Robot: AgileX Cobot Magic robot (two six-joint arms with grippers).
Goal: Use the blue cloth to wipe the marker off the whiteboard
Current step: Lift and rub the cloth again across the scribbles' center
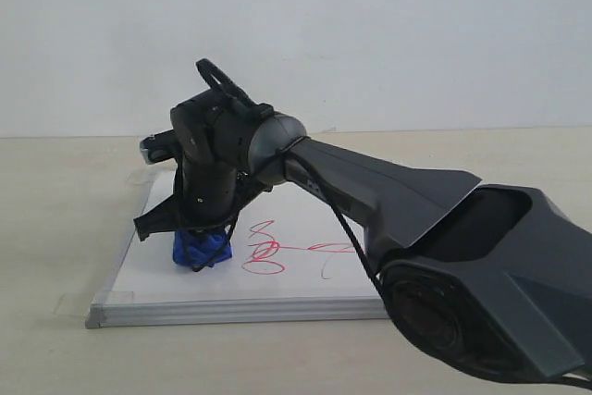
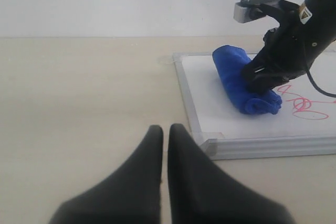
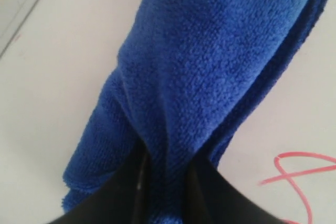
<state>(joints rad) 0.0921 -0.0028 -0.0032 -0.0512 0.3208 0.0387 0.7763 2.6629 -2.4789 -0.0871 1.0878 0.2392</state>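
Found right fingers (image 3: 131, 195) clenched on blue cloth (image 1: 200, 251), set down on whiteboard (image 1: 166, 279) just beside marker (image 1: 265, 252) (left fingers (image 2: 142, 182) pressed together, empty, over bench (image 2: 79, 103)); advised: press cloth flat and sweep across every red loop without slackening grip.

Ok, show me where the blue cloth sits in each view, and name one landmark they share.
Exterior view: blue cloth left of centre, on the whiteboard, under the right end effector.
Left wrist view: upper right of the picture, near the board's corner.
Right wrist view: fills the middle, pinched in that end effector.
Shared landmark: the red marker beside the cloth.
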